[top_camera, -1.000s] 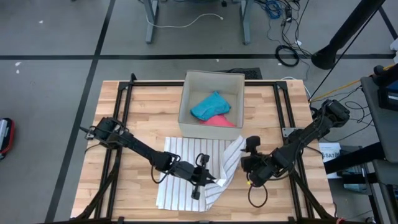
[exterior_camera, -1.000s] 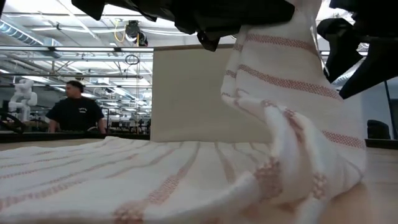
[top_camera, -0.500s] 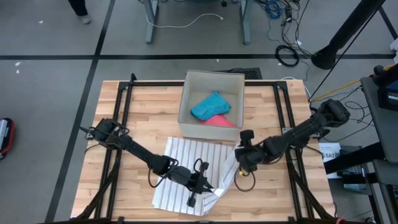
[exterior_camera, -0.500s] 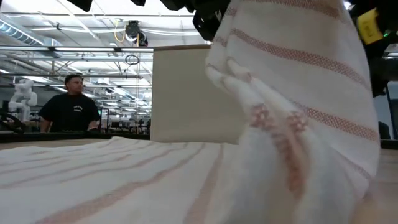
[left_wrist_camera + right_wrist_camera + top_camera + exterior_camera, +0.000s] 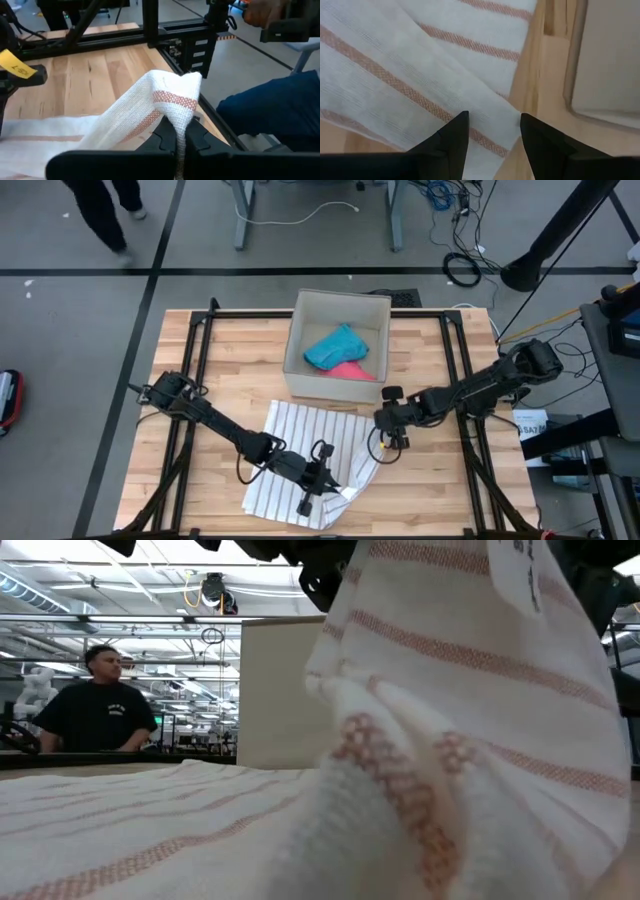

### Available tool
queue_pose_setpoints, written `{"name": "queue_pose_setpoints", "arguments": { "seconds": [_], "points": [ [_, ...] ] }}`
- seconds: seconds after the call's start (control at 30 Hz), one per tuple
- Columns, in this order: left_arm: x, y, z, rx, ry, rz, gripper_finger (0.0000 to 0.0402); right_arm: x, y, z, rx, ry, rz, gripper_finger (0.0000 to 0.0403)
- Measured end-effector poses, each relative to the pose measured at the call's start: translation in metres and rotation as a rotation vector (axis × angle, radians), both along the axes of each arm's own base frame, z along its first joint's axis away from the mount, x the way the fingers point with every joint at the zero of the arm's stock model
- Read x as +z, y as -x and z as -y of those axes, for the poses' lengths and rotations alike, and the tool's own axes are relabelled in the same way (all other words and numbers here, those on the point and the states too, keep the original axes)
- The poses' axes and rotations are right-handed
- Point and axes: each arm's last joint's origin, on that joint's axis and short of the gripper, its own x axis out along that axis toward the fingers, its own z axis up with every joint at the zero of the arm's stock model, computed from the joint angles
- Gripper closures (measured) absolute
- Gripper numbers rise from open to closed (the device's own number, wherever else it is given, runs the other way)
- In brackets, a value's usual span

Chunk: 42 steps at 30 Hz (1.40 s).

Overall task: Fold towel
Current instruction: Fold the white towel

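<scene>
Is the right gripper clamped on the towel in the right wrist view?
No, the right gripper is open, its fingers apart above the towel.

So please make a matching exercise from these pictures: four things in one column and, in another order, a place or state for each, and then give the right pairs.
Things:
1. left gripper
2. right gripper
3. blue cloth
4. person in a dark shirt

Places or states:
A. lies in the cardboard box
B. open, above the striped towel
C. stands in the room behind the table
D. shut on a raised fold of the striped towel

Pairs: 1-D, 2-B, 3-A, 4-C
</scene>
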Motion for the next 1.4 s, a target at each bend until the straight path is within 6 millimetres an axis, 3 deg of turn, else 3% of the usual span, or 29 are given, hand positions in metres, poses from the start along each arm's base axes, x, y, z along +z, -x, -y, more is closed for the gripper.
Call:
{"name": "queue_pose_setpoints", "arguments": {
  "seconds": [0.23, 0.5, 0.73, 1.1, 1.4],
  "points": [
    [0.0, 0.0, -0.001, 0.003, -0.001, -0.002, 0.0401, -0.012, 0.006, 0.007, -0.002, -0.06, 0.001, 0.0265],
    [0.0, -0.001, -0.002, 0.009, 0.001, -0.003, 0.0399, -0.013, 0.008, 0.004, 0.034, -0.045, -0.007, 0.0391],
    [-0.001, 0.0, -0.001, 0.009, -0.002, -0.016, 0.0398, -0.003, 0.011, 0.003, 0.044, -0.027, 0.0, 0.0399],
    [-0.001, 0.004, 0.006, -0.02, -0.018, 0.0, 0.0397, 0.064, 0.015, -0.006, 0.084, -0.043, 0.17, 0.0401],
    [0.0, 0.007, 0.013, -0.041, -0.021, 0.005, 0.0397, 0.066, 0.029, -0.002, 0.051, -0.035, 0.081, 0.0389]
  ]
}}
